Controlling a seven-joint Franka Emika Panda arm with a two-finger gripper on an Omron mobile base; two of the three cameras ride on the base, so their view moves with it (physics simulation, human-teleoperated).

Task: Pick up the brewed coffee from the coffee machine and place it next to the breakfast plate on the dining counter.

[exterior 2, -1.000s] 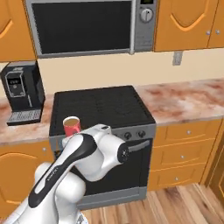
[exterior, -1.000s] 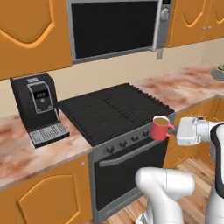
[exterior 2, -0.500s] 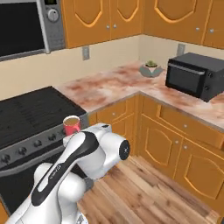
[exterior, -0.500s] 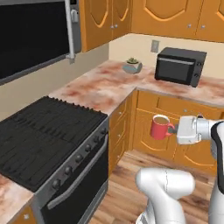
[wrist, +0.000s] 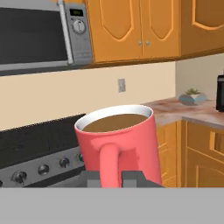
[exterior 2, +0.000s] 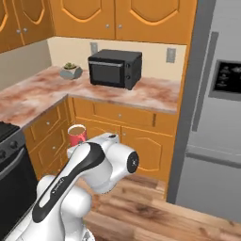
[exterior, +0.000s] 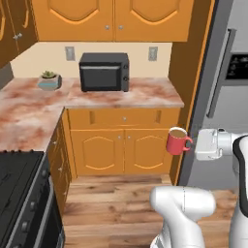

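Brewed coffee: one red mug (exterior: 178, 141), upright and full nearly to the rim, carried in the air above the wood floor (exterior: 116, 198), level with the cabinet doors (exterior: 123, 151) under the corner counter (exterior: 145, 93).
Gripper: the gripper (wrist: 111, 177) is clamped narrowly on the mug's handle (wrist: 109, 164), one finger on either side of it; the cup hangs out to the side of the hand.
Stage, as I judge it: transport, with placing not yet begun.
Spill risk: the coffee sits close to the lip, so a quick swing or tilt of the wrist would likely slop it over.
Slip risk: the hold is on the handle alone, so the cup could pivot in the fingers if jolted.
Collision risk: the mug is well clear of the fridge (exterior 2: 212, 117) and the cabinet fronts.
Count: one mug, one black microwave (exterior: 104, 71) on the counter, one small potted plant (exterior: 49, 80) toward the counter's left end, two wall outlets (exterior: 69, 53).
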